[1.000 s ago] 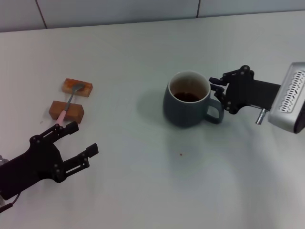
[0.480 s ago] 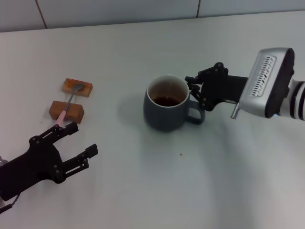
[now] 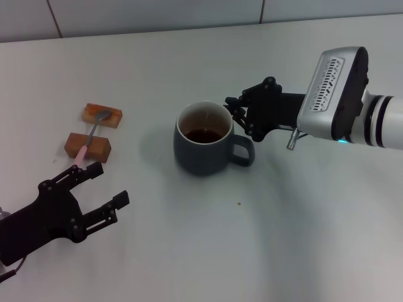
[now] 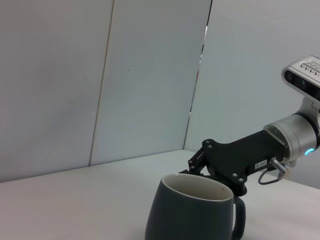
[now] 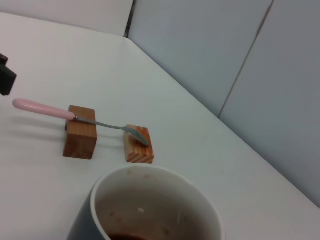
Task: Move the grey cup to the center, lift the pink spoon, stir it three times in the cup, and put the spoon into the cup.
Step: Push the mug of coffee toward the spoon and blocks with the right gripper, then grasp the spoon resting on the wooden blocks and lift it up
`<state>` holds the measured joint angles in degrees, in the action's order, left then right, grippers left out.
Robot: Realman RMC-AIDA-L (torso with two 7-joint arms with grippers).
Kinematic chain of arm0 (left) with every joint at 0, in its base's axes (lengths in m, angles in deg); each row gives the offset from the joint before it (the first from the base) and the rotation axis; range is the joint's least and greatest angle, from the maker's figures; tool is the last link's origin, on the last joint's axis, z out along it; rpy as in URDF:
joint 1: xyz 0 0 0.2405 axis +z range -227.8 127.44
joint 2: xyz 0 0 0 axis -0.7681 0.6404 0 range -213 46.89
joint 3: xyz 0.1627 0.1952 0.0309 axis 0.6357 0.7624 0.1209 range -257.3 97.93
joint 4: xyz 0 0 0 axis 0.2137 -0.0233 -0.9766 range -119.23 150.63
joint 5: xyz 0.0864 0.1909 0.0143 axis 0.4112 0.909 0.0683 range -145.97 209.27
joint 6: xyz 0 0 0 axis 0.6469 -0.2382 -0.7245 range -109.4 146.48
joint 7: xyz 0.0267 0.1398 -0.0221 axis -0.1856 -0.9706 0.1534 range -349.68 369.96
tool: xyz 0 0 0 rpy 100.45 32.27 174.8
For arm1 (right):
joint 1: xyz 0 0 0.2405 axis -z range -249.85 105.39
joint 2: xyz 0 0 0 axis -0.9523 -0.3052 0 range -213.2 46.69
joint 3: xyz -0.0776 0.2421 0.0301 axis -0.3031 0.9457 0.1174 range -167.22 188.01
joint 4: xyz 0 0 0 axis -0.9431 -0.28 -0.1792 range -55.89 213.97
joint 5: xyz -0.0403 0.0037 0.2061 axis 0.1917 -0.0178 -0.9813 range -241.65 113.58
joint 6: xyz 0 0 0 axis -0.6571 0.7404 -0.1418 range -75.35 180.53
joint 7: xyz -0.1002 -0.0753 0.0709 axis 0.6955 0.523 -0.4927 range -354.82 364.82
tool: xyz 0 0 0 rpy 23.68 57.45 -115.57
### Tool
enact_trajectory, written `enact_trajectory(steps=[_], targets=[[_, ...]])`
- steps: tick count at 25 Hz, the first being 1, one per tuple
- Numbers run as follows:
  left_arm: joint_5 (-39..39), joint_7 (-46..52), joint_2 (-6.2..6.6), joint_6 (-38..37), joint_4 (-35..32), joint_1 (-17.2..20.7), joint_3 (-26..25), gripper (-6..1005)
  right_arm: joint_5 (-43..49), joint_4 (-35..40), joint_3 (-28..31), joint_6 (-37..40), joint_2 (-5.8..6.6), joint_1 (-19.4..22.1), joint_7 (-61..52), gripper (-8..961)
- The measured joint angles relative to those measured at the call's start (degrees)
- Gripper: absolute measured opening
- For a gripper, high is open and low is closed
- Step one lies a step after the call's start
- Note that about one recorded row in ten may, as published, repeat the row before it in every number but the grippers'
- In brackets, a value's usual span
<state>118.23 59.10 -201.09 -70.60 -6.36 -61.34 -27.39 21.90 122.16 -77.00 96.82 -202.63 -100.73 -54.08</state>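
The grey cup stands upright near the table's middle with dark liquid inside and its handle toward the right arm. My right gripper is shut on the cup's rim just above the handle; the left wrist view shows this gripper behind the cup. The pink spoon lies bridged across two wooden blocks at the left, bowl on the far block. It also shows in the right wrist view as the pink spoon, beyond the cup. My left gripper hovers open just in front of the blocks.
The near wooden block carries the spoon's handle and the far block its bowl. A small dark speck lies on the white table in front of the cup. A tiled wall borders the table's far edge.
My right gripper has carried the cup leftward across the table toward the middle. The left arm and the spoon have not moved.
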Motion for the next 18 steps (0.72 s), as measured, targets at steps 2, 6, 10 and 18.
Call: enact_trajectory(steps=[2, 6, 10, 18], targets=[[0.00, 0.00, 0.02, 0.00, 0.00, 0.00, 0.00, 796, 0.01, -0.05, 0.03, -0.07, -0.03, 0.01, -0.04, 88], [-0.01, 0.00, 0.06, 0.00, 0.00, -0.04, 0.00, 796, 0.02, 0.69, 1.85, -0.69, 0.02, 1.17, 0.35, 88], [-0.01, 0.00, 0.08, 0.04, 0.00, -0.14, 0.00, 796, -0.18, 2.33, 5.96, -0.77, 0.01, 3.49, 0.90, 89], [-0.07, 0.00, 0.09, 0.12, -0.23, -0.32, -0.09, 796, -4.85, 4.07, 14.48, 4.61, 0.24, 8.39, 6.66, 89]])
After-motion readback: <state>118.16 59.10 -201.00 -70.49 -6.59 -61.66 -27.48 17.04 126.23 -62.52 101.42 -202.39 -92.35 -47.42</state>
